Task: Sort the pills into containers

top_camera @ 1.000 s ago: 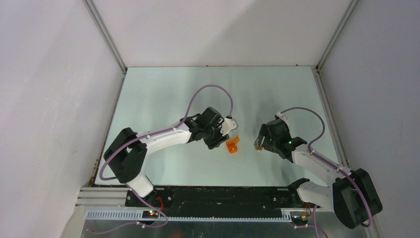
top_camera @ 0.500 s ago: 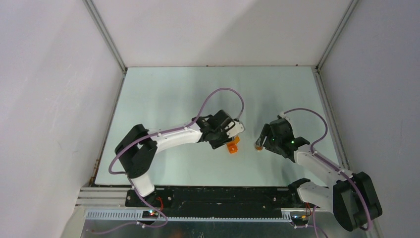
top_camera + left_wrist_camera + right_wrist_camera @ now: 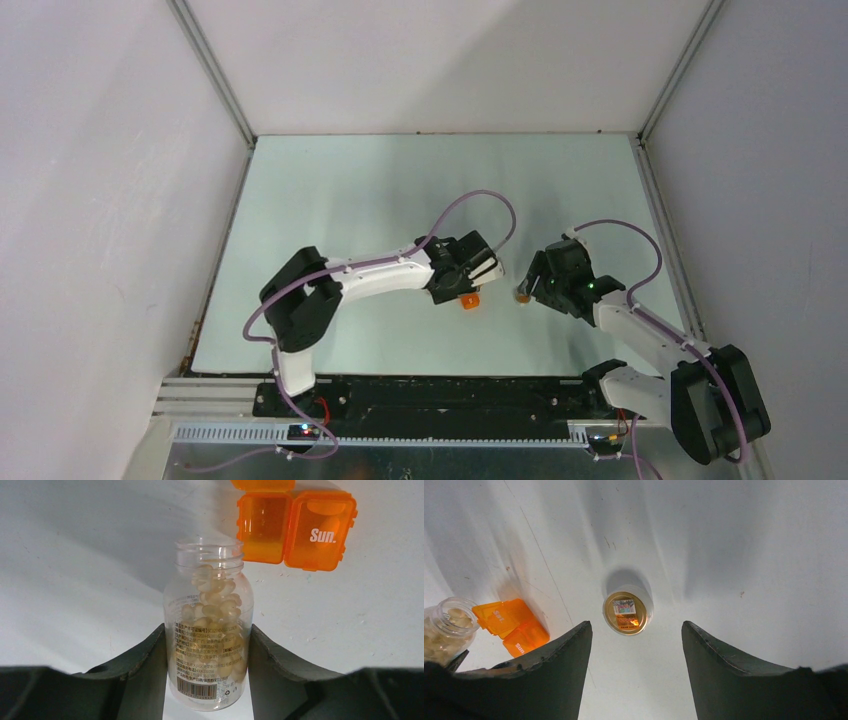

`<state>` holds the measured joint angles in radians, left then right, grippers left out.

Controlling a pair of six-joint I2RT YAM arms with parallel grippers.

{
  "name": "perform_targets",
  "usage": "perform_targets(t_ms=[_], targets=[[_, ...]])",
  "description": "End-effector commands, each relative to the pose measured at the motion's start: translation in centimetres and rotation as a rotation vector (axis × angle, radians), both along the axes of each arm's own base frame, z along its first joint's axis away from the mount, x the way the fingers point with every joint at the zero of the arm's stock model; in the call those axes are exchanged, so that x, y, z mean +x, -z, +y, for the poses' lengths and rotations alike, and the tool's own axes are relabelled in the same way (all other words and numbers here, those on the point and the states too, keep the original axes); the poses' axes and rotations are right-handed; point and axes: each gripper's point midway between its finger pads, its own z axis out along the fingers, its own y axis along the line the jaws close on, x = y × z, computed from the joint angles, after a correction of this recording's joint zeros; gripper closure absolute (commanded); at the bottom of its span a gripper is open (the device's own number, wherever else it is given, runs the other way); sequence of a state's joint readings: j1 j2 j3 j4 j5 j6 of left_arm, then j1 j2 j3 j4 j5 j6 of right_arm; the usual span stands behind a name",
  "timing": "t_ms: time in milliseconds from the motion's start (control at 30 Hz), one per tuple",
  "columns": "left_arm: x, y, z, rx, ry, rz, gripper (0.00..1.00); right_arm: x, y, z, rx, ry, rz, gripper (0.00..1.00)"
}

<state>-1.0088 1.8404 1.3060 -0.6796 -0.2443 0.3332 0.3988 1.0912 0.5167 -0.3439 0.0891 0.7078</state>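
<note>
Step in hand, by my reading: pouring. Left gripper (image 3: 207,630) is clamped on the vial (image 3: 208,605), whose open mouth points toward the box (image 3: 280,527). Pills (image 3: 215,587) are heaped inside the vial, up to the neck. The box sits on the table (image 3: 749,555) just beyond the mouth, with the lid next to "Sun." flipped open and no pills seen in it.

The next move calls for bringing the mouth over the open compartment and tipping gently. The target is small, so a spill seems likely.

Right gripper (image 3: 635,624) hangs empty with its jaws apart, over the cap (image 3: 626,612), which lies near the box. Nothing stands between vial and box.
</note>
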Motion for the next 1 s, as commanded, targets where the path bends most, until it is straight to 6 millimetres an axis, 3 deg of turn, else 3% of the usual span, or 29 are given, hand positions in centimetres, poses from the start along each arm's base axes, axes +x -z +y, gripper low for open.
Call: perform_targets(t_ms=[0,567,967], targets=[[0.5,-1.3,0.0,0.056,0.001,-0.042,1.0,0.6,-0.6,-0.4,-0.007,0.036,-0.005,0.3],[-0.1,-1.5,-1.2,0.176,0.009,-0.049,1.0,0.2,0.0,-1.1,-0.019,0.07,0.014,0.31],[-0.9,-1.6,-1.7,0.146,0.006,-0.021,1.0,0.0,0.1,-1.4,-0.016,0.078,0.018,0.31]])
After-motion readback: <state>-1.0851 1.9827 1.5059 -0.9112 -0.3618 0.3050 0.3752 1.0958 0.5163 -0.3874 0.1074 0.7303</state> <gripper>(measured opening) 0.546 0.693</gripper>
